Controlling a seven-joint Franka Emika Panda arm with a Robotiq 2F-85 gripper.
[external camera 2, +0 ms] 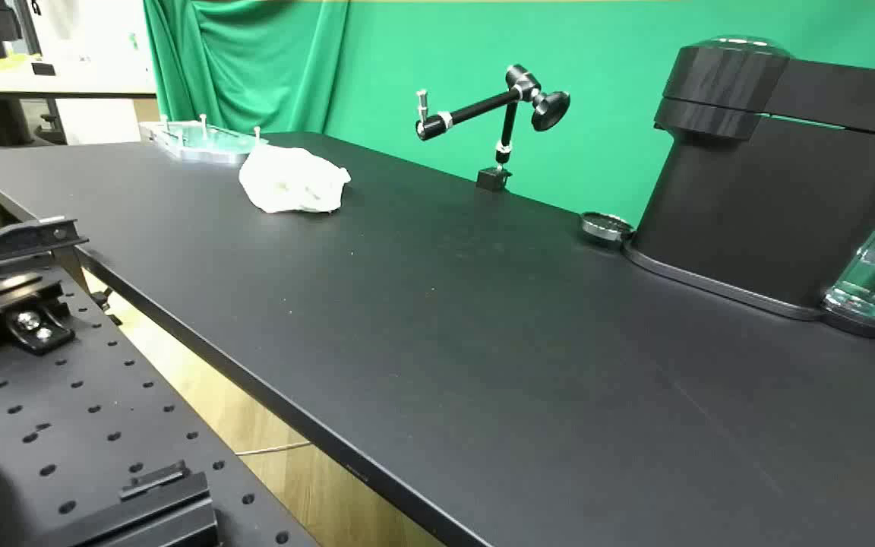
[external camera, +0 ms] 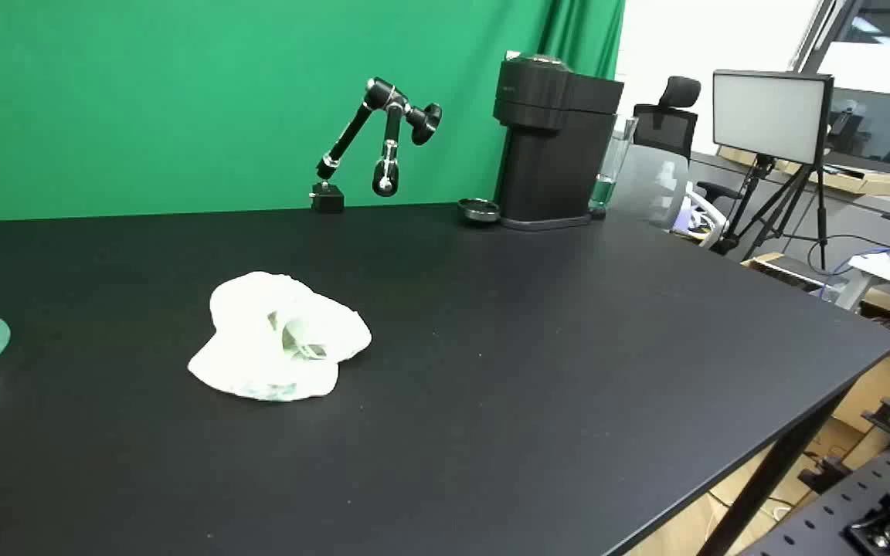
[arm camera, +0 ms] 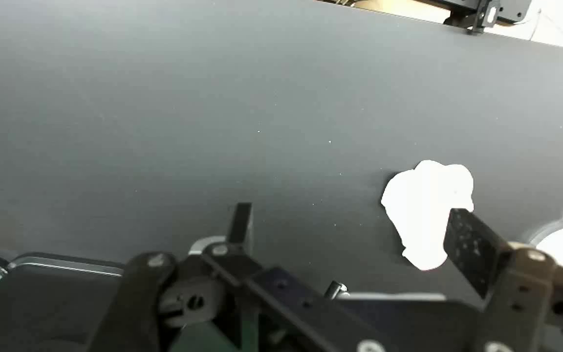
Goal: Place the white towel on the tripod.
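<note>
Your pincer [arm camera: 352, 210] spread wide, holding nothing. White towel [arm camera: 423, 210] lies crumpled on counter [arm camera: 213, 98], right of pincer's midline in wrist view, partly behind finger [arm camera: 474, 252], long axis roughly top-to-bottom; you likely shift toward it. Farther: black jointed stand [external camera: 380, 94], probably tripod.

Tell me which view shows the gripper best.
The wrist view: the gripper stands in the near foreground, both fingers visible and spread apart. I can make out none of it in either exterior view.

No legible text — anywhere
</note>
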